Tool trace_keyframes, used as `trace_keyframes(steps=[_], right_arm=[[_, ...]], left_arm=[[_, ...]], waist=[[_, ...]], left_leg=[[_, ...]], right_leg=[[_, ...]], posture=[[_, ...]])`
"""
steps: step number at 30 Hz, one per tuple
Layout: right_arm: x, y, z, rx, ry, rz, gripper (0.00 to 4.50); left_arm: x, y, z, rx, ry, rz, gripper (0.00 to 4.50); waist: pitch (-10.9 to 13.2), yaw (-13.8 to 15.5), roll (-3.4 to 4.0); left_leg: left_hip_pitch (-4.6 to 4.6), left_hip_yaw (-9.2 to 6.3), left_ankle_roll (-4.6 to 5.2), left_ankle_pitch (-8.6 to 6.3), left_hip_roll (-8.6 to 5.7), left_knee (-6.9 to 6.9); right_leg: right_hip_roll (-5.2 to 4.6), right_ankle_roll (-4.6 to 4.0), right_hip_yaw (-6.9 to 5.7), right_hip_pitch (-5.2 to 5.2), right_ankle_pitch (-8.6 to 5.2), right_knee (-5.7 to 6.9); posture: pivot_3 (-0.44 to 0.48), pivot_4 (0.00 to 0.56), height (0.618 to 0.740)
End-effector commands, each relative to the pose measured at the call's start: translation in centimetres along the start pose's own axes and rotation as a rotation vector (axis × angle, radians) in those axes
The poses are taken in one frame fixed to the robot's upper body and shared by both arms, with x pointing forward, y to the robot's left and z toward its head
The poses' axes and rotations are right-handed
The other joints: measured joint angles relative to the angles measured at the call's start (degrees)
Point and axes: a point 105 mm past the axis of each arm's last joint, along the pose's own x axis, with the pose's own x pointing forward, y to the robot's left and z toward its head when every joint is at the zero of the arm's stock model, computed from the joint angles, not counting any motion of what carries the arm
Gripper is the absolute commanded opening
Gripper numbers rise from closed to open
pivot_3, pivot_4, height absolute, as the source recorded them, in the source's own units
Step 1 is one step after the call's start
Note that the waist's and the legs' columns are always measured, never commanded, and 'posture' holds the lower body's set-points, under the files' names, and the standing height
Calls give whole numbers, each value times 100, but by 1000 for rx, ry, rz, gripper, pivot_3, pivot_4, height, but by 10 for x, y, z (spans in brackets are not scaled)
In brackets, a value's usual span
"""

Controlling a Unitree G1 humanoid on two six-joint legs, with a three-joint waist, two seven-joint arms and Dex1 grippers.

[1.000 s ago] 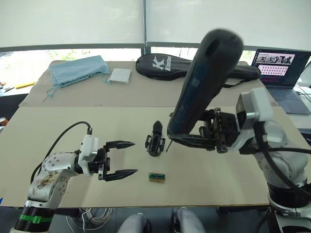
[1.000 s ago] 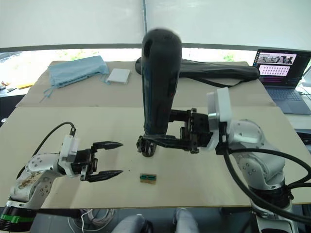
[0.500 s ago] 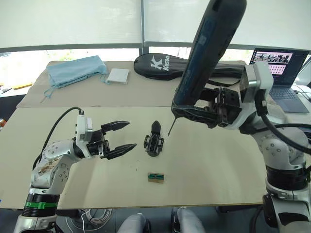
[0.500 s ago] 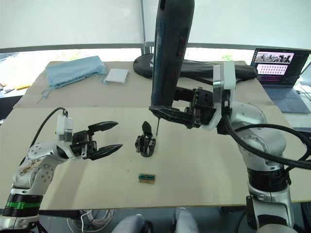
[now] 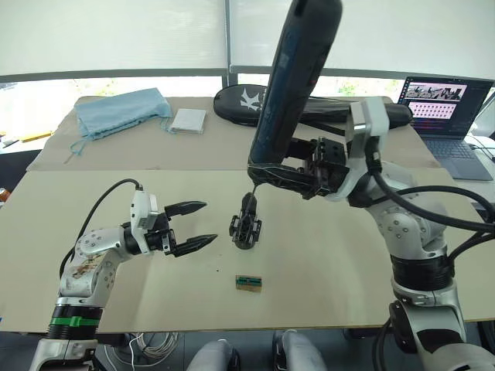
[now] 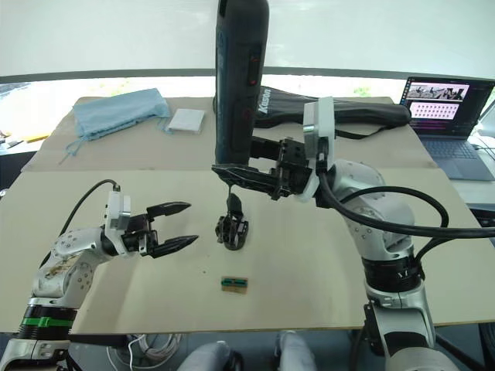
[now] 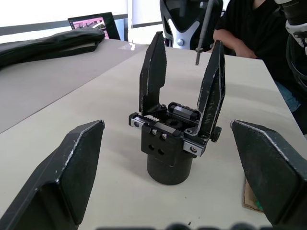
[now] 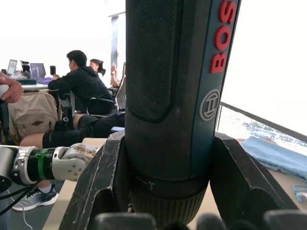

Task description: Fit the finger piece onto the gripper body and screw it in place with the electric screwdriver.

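A tan table (image 5: pixel 116 309) holds the gripper body (image 5: pixel 246 226) near its middle and a small green-and-tan block (image 5: pixel 248 283) just in front. At the back lie a blue cloth (image 5: pixel 124 109), white pad (image 5: pixel 190 120), black bag (image 5: pixel 348 114) and laptop (image 5: pixel 448 116).

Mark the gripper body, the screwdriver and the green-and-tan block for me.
gripper body (image 7: pixel 169 143), left wrist view, front face of its housing.
electric screwdriver (image 6: pixel 241 85), right eye view, mid-barrel.
green-and-tan block (image 5: pixel 248 283), left eye view, its top.

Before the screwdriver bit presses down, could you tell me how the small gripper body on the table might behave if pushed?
The gripper body stands free on a narrow round base with tall fingers above, so it probably tips or slides easily. It looks rigid. The open left gripper beside it could likely steady it.
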Motion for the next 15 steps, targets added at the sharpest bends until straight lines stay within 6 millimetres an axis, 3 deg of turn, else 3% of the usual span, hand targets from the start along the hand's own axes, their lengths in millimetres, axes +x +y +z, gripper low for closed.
trace_keyframes(steps=[1, 15], right_arm=[[7, 1, 16, -83, -67, 5, 1907], [15, 2, -9, -35, -26, 20, 1907]], left_arm=[[2, -1, 1, 35, -1, -19, 4500], [9, -6, -14, 40, 29, -50, 4500]], waist=[[0, -14, 0], [1, -81, 3]], left_leg=[[0, 0, -1, 1, 0, 0], [2, 0, -10, 6, 0, -2]], right_leg=[[1, 0, -4, 0, 0, 0], [10, -2, -25, -1, 0, 3]], posture=[[0, 150, 740], [0, 150, 740]])
